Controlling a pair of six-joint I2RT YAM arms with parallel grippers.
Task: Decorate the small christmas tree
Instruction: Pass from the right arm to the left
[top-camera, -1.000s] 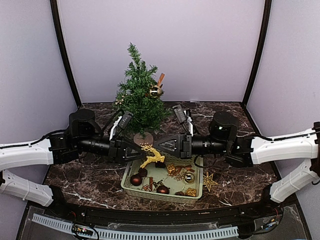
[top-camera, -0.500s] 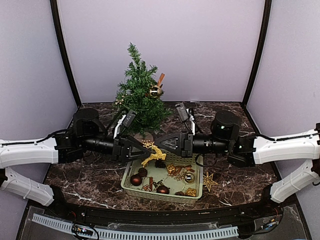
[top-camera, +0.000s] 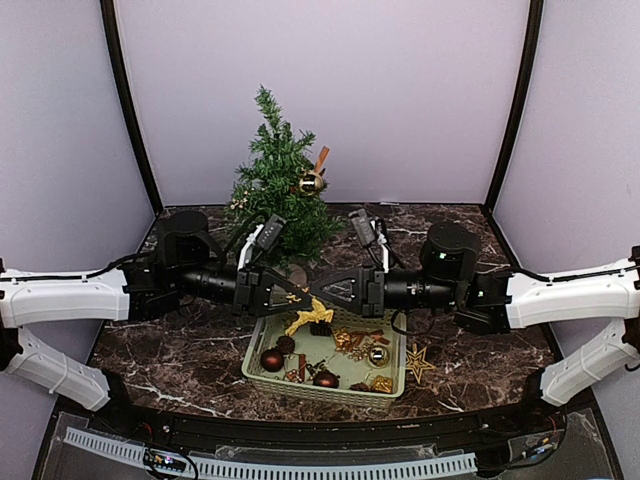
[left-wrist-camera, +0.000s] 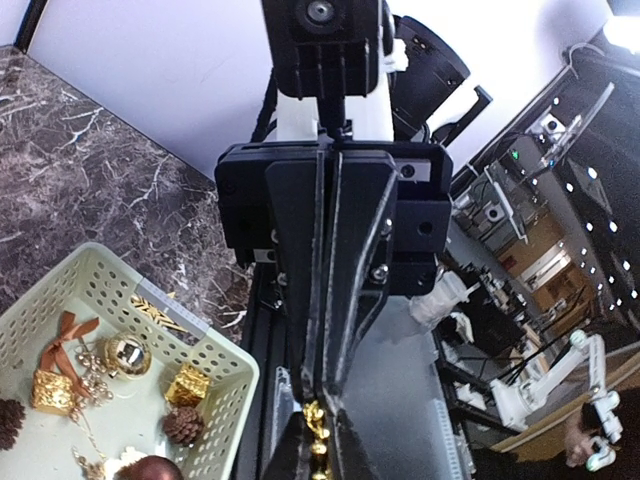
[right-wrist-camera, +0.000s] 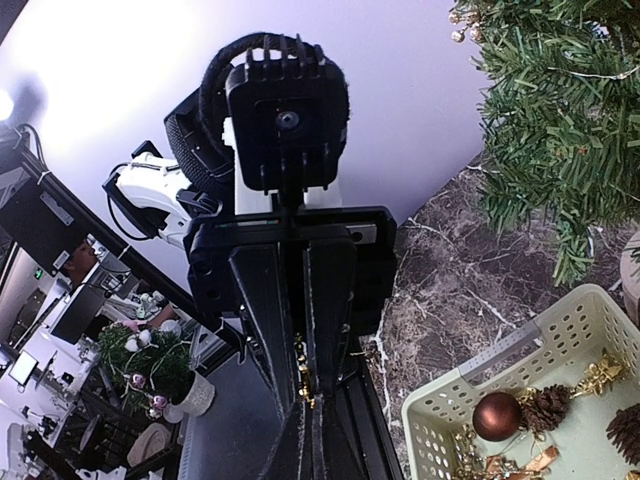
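Meeting tip to tip over the basket (top-camera: 320, 392), both arms lie level and crosswise, long axes along the near edge of the worktop (top-camera: 160, 350). Left claw (top-camera: 296, 292) is pinched shut on the gold reindeer (top-camera: 310, 318); its wrist view shows a gold bit right between its fingers. Right claw (top-camera: 322, 289) has jaws together, tip against the same spot, but can't tell if it really grips any of the ornament. The reindeer hangs just under the meeting point, above the basket's far-left part.

The small christmas tree (top-camera: 275, 190) stands upright just behind the basket, left of middle. Its stump is directly behind the claw tips, toward the far edge, near but apart, and the crown is well above them. One gold bauble with a brown ribbon (top-camera: 312, 180) already hangs on its right side.

Judgement: left arm is slightly nearer, its wrist sitting just under the lower left branches. The move would be away from the near edge and up, with the claw axis turned from crosswise to pointing at the branches
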